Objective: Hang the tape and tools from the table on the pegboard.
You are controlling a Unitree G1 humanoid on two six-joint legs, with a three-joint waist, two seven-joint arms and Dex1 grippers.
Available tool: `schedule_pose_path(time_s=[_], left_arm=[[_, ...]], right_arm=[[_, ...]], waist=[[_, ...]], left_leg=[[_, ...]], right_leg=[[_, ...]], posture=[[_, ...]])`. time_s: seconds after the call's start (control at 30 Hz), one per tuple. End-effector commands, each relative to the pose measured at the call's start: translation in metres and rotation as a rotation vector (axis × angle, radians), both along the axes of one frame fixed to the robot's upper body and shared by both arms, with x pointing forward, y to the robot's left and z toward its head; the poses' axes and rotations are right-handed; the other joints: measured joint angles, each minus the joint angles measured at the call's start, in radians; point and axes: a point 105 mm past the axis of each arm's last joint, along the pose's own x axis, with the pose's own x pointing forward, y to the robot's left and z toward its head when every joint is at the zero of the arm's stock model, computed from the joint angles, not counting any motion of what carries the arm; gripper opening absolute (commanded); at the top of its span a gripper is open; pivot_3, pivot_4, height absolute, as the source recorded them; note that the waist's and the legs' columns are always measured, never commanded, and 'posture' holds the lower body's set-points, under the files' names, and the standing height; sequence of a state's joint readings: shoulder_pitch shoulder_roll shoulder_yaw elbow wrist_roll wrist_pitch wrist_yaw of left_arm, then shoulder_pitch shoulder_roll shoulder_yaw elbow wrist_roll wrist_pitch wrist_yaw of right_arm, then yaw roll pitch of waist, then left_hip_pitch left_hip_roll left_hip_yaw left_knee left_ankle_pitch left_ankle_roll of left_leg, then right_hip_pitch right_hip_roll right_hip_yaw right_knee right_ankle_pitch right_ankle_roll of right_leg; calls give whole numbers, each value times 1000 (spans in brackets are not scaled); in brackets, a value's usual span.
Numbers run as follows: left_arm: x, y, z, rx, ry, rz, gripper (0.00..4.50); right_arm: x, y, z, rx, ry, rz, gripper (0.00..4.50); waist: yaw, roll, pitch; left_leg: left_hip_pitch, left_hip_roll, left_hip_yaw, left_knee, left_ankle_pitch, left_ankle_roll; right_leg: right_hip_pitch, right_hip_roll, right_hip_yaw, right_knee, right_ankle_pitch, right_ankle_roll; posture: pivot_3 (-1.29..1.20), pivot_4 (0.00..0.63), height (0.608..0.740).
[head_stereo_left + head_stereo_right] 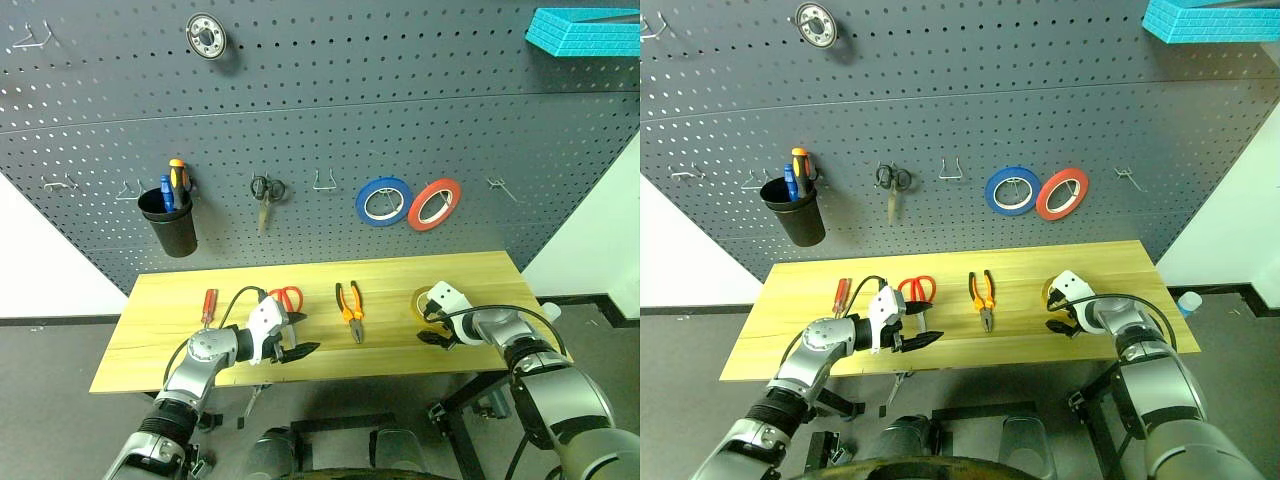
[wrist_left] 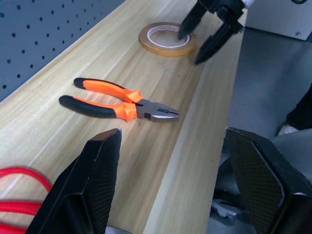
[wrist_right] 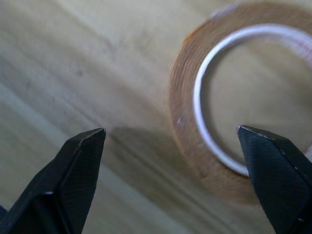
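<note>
Near edge: we see the left gripper (image 1: 300, 350) part open, empty, by the red scissors (image 1: 287, 297). Right gripper (image 2: 207, 41) spread wide, one finger over the yellow tape (image 2: 165, 39), gripping nothing. Pliers (image 1: 351, 308) and screwdriver (image 1: 209, 305) lie on the table (image 1: 150, 335); pegboard (image 1: 320, 120) behind.

From my head cameras, the right claw (image 1: 437, 331) covers part of the yellow tape (image 1: 424, 302), so I see just its left side. The left claw (image 1: 296, 351) hides part of the blades of the red-handled scissors (image 1: 287, 297). In my right wrist view the tape is blurred and cut off by the frame edge. In my left wrist view, the scissors' red loops are cut off at the corner. A blue object (image 1: 585, 30) near the pegboard (image 1: 330, 120) is cropped; I cannot identify it.
</note>
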State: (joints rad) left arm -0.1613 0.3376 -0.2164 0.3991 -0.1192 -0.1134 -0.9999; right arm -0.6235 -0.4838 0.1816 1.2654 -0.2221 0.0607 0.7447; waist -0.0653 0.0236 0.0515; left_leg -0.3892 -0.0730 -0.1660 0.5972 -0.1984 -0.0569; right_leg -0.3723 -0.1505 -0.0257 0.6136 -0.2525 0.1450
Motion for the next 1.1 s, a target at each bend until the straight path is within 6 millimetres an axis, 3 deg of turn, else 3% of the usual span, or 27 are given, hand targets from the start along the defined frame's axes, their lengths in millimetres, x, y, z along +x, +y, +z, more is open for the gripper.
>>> schedule_pose_path(time_s=[0.03, 0.2, 0.3, 0.67, 0.9, 1.1], left_arm=[[3, 0, 9, -13, -36, 5, 3519], [2, 0, 9, -14, -36, 11, 3519], [2, 1, 8, -14, -34, 14, 3547], [1, 2, 8, -17, -36, 26, 3547], [1, 5, 10, -18, -65, 46, 3547], [11, 8, 29, -44, -235, 128, 3547]], right_arm=[[12, 3, 9, -42, -38, 32, 4500], [11, 3, 7, -51, -12, 33, 4500], [9, 2, 5, -51, 3, 21, 3923], [6, 5, 4, -28, 36, 23, 459], [11, 4, 7, -30, -22, 21, 450], [14, -21, 20, -173, -244, 98, 450]], waist=[[-4, 0, 0], [-5, 0, 0], [-5, 0, 0], [-5, 0, 0], [-5, 0, 0], [0, -1, 1]], left_leg=[[0, 0, 0, 0, 0, 0], [2, 0, -1, 0, 0, 0], [2, 0, -1, 0, 0, 0], [2, 0, -1, 0, 0, 0], [3, 0, -1, 0, 0, 0], [3, -1, -1, 0, 0, 0]], right_leg=[[0, 0, 0, 0, 0, 0], [0, 0, 0, 2, -1, -2], [1, 0, 0, 2, -1, -3], [1, 1, 1, 2, 0, -1], [1, 1, 1, 2, -1, -2], [1, 0, 2, 2, -1, -2]], posture=[[-44, 13, 740], [-46, 15, 740], [-48, 15, 740], [-47, 14, 740], [-37, 15, 740], [-38, 19, 740]])
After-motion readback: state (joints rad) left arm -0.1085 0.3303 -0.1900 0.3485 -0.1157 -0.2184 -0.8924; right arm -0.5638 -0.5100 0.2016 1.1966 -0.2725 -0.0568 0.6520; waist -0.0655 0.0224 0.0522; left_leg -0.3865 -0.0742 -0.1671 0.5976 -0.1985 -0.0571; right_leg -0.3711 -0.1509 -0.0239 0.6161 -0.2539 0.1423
